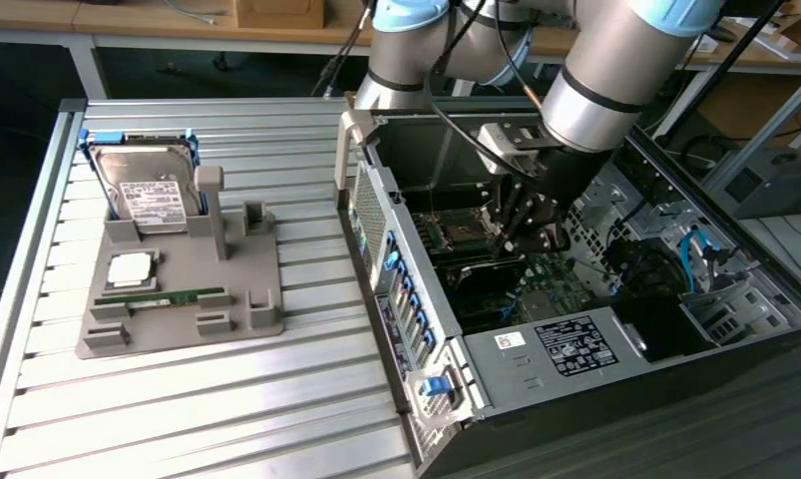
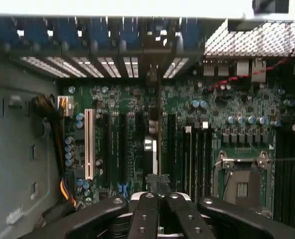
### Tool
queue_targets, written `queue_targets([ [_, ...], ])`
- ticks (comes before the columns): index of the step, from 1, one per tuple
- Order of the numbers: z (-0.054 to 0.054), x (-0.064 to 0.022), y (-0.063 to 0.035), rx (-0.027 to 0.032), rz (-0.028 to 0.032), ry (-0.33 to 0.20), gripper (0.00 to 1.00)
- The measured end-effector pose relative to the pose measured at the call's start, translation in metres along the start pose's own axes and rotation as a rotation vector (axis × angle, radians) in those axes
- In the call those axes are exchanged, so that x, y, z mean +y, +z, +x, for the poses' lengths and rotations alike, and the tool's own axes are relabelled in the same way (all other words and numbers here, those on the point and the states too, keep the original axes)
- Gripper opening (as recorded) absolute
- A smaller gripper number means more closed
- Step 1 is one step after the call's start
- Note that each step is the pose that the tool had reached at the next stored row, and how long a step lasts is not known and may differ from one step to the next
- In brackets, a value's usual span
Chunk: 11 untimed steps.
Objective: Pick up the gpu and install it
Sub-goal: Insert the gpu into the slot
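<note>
Gpu held edge-on over the board's slots

The gripper is inside the computer case, fingers pressed together on the upper edge of the thin dark gpu, which stands upright among the long slots on the green board. To seat it well, I would keep it square to one slot, bracket end toward the rear grille, and press straight down

The computer case is open on top, so there is room to reach in. Its metal walls and blue cables crowd the sides.
</note>
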<state>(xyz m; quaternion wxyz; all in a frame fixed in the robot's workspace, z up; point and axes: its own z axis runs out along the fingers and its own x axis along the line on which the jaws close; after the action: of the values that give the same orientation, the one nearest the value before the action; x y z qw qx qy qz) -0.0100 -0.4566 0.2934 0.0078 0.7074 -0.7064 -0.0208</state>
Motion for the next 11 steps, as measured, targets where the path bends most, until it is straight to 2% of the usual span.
queue_targets([
  [4,0.000,-0.0182,-0.0002,-0.0003,-0.0095,0.000,0.10],
  [7,0.000,-0.0235,-0.0005,-0.0002,-0.0111,0.000,0.10],
  [11,0.000,-0.0239,-0.0005,-0.0004,-0.0112,0.000,0.10],
])
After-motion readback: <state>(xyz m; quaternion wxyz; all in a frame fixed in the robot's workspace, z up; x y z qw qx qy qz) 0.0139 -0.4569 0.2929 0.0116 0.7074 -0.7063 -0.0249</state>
